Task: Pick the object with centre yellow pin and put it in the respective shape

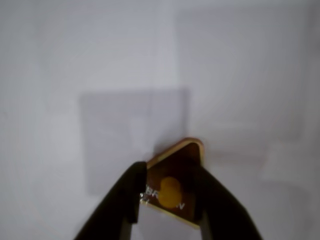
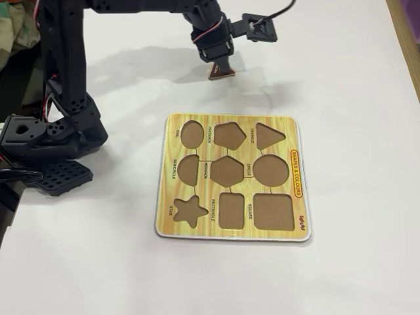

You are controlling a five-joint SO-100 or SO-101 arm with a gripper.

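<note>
Already the tool reaches for the triangle on the table; the board's triangle recess, toward five o'clock in the fixed view, awaits it.

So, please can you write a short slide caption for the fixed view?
SO-100 gripper reaches for the brown triangle piece on the white table, beyond the yellow shape board with all cut-outs empty.

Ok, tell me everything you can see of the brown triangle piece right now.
The brown triangle piece is a small flat wooden-looking triangle with rounded corners, a pale edge and a yellow knob in its middle; part of a printed word shows beside the knob. The pincer is part open over it, one black finger on each side. In the fixed view it lies flat on the white table, beyond the puzzle board's far edge, not yet in any cutout.
</note>
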